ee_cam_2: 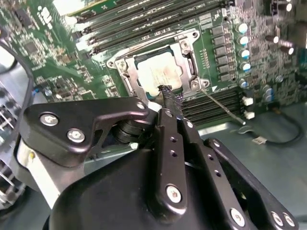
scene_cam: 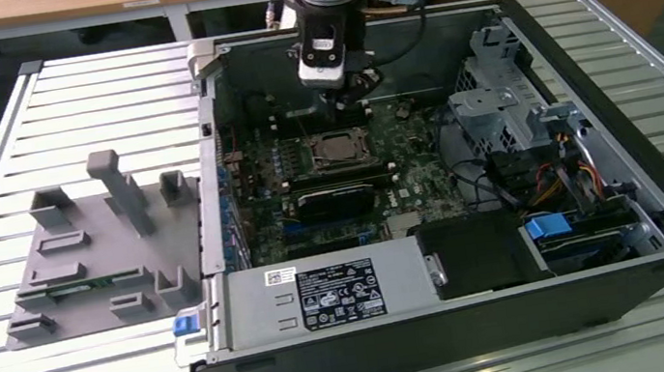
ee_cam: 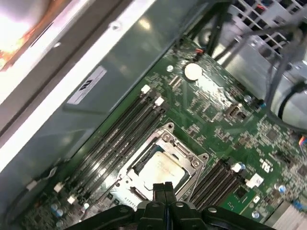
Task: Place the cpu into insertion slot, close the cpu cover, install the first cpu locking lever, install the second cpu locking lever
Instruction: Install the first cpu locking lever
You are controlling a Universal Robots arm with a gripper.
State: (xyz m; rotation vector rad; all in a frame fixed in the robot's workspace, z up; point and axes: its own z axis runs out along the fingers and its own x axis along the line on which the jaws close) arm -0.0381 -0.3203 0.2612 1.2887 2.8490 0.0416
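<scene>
First wrist view shows you the fingers (ee_cam: 158, 192) pressed flat together with nothing held between them. Just beyond their tips sits the cpu (ee_cam: 160, 167), its dull silver face seated in the insertion slot (ee_cam_2: 188, 64) on the green motherboard (ee_cam: 216, 105). The cpu cover (ee_cam: 189, 154) lies flat around the chip, which shows through its window. In the second wrist view the fingertip overlaps the near edge of the chip; you cannot tell whether it touches. To one side of the fingers a thin metal rod (ee_cam_2: 224, 108), probably a locking lever, juts from the socket's corner across the memory slots (ee_cam_2: 211, 101). The exterior view shows you the fingers hanging inside the open computer case (scene_cam: 458, 339) on the slatted table (scene_cam: 97, 92), with a grey fixture (scene_cam: 94, 249) well apart from them.
</scene>
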